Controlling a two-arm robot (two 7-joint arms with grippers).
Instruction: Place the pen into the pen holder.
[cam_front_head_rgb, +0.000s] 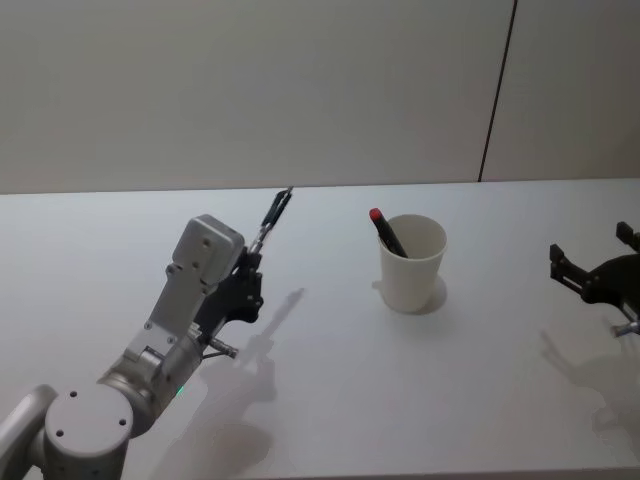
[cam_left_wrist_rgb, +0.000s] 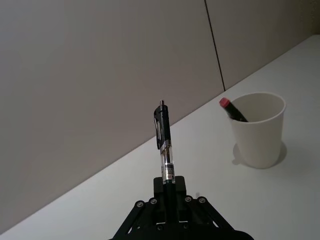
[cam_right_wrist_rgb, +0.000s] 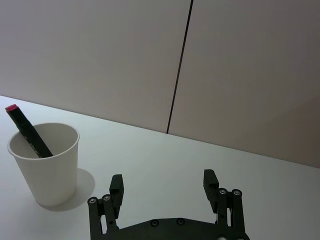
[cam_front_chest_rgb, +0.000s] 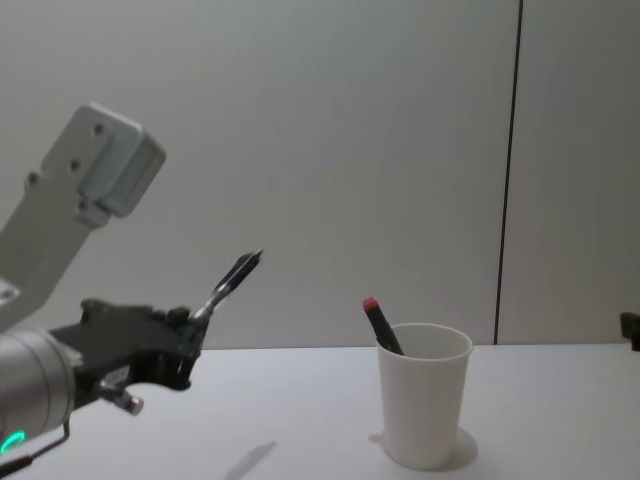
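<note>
My left gripper (cam_front_head_rgb: 252, 262) is raised above the table, left of the pen holder, and shut on a black and clear pen (cam_front_head_rgb: 273, 219). The pen (cam_left_wrist_rgb: 164, 150) sticks out past the fingers, its clip end pointing up and away (cam_front_chest_rgb: 232, 278). The pen holder (cam_front_head_rgb: 411, 263) is a white paper cup standing upright on the table, also in the left wrist view (cam_left_wrist_rgb: 258, 129), the right wrist view (cam_right_wrist_rgb: 45, 163) and the chest view (cam_front_chest_rgb: 423, 394). A black marker with a red cap (cam_front_head_rgb: 386, 231) leans inside it. My right gripper (cam_right_wrist_rgb: 164, 183) is open and idle at the right (cam_front_head_rgb: 592, 272).
The white table (cam_front_head_rgb: 320, 400) runs wide around the cup. A plain wall with a dark vertical seam (cam_front_head_rgb: 497, 90) stands behind it.
</note>
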